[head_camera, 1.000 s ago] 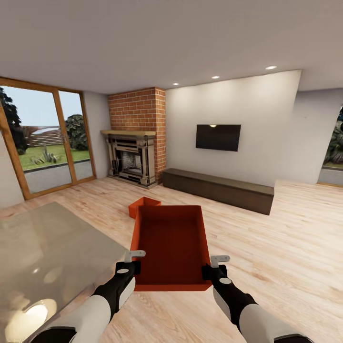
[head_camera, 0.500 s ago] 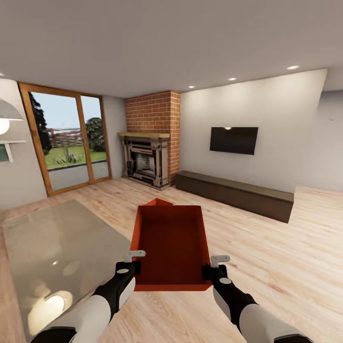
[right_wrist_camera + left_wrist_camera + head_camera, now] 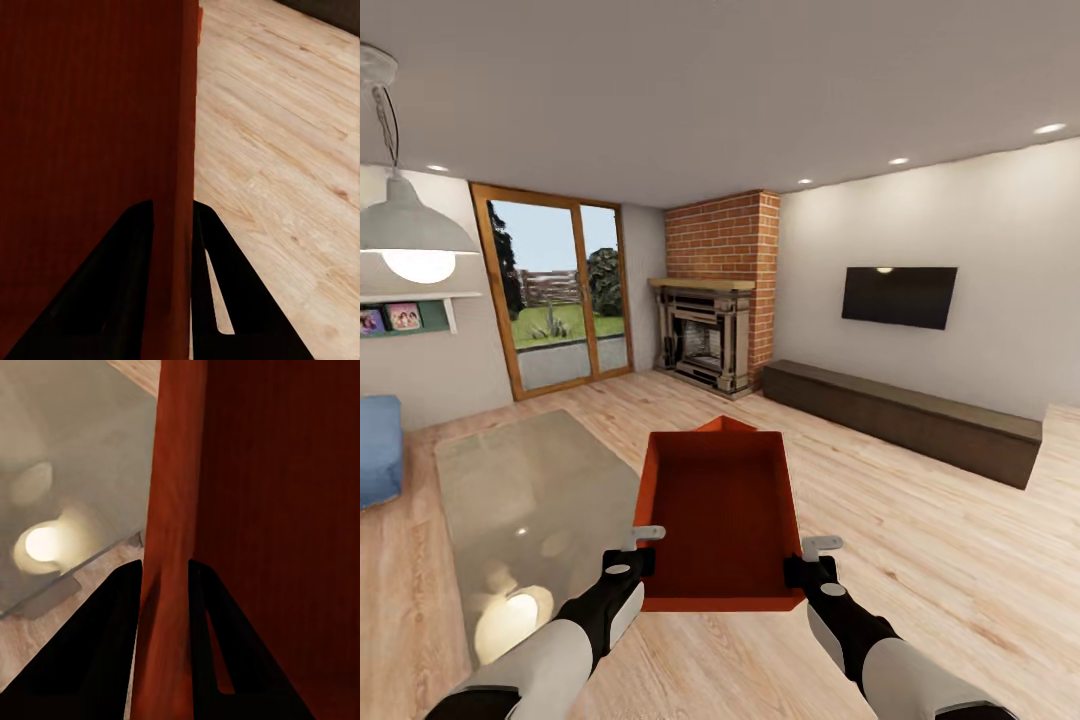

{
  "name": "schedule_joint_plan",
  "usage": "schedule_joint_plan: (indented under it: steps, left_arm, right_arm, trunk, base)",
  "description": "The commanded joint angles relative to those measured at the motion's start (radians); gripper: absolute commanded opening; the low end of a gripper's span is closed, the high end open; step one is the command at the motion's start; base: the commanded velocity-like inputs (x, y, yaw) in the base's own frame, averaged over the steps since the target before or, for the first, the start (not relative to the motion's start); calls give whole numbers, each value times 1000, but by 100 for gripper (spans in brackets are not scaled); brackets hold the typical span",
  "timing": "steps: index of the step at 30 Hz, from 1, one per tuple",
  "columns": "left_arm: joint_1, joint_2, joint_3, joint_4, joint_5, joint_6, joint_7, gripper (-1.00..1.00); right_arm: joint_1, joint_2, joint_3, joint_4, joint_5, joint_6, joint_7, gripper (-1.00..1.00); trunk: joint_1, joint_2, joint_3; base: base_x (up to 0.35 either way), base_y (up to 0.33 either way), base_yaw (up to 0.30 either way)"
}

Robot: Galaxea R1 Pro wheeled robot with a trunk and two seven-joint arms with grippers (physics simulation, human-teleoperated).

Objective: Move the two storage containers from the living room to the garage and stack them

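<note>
Two storage containers: the near storage container [image 3: 720, 520] held between both grippers, left gripper [image 3: 643, 548] and right gripper [image 3: 810, 556] fingers pinching its side walls; second storage container [image 3: 724, 425] peeks behind.

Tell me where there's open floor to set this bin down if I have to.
The widest bare wood floor lies right of the held container, bounded by the long dark bench. More lies ahead toward the fireplace. It is crowded left: the glass table nearly meets the bin, and the second container sits behind it.
</note>
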Motion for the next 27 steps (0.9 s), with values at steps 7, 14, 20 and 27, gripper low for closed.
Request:
schedule_joint_plan:
  steps: [7,14,20,27]
  left_arm:
    - [-1,0,42,-3,-20,6,12,-100]
    - [-1,-1,43,-3,-20,6,13,-100]
    - [-1,-1,44,-3,-20,6,13,-100]
    - [-1,-1,44,-3,-20,6,13,-100]
  right_arm:
    - [-1,-1,-11,-1,2,-2,-6,-100]
    - [-1,-1,-12,-1,2,-2,-6,-100]
    - [-1,-1,-12,-1,2,-3,-6,-100]
    - [-1,-1,-12,-1,2,-3,-6,-100]
  trunk:
    - [0,-1,-2]
    - [0,-1,-2]
    - [0,-1,-2]
    - [0,-1,-2]
  base:
    - [0,0,267]
    - [-77,-34,267]
    - [-282,-88,267]
    - [-302,-80,267]
